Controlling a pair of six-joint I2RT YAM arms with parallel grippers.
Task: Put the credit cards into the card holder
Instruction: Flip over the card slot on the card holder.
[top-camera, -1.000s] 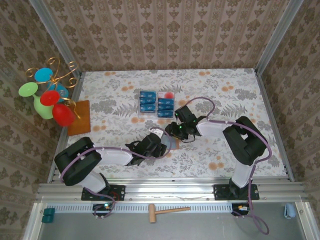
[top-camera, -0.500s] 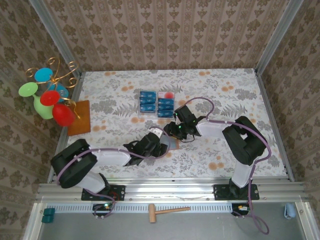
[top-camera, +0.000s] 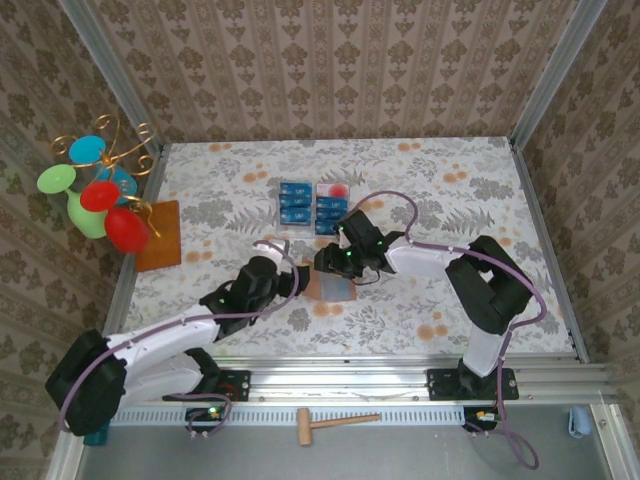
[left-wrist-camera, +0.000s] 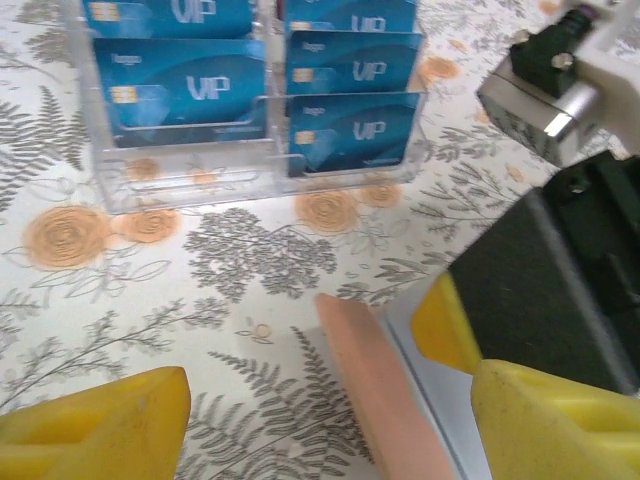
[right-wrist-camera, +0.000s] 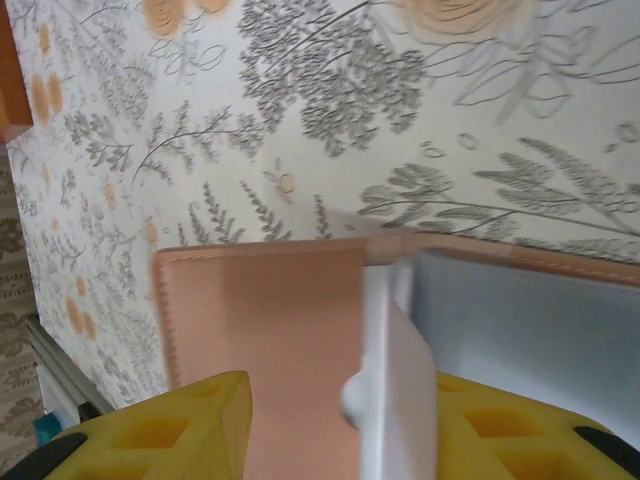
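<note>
The card holder (top-camera: 336, 288) lies open on the table, reddish-brown outside and pale grey-blue inside. One brown flap (left-wrist-camera: 385, 400) tilts up. My right gripper (top-camera: 328, 262) reaches down onto it, jaws apart: in the right wrist view the brown flap (right-wrist-camera: 260, 330) and a pale inner flap (right-wrist-camera: 395, 400) run between the fingers of that gripper (right-wrist-camera: 342, 400). The pale flap leans on the right finger. My left gripper (top-camera: 297, 280) is just left of the holder, open and empty (left-wrist-camera: 330, 405). The blue credit cards (top-camera: 298, 206) (left-wrist-camera: 190, 90) stand in a clear tray behind.
The clear tray (left-wrist-camera: 180, 175) bears a red dot (top-camera: 338, 189). An orange-brown mat (top-camera: 160, 236) and a wire ornament with coloured discs (top-camera: 95, 190) stand at the left edge. A wooden mallet (top-camera: 335, 424) lies on the rail below the table.
My left arm has drawn back to the left and its jaws have opened wider, off the card holder. The right gripper has shifted slightly left, staying on the holder.
</note>
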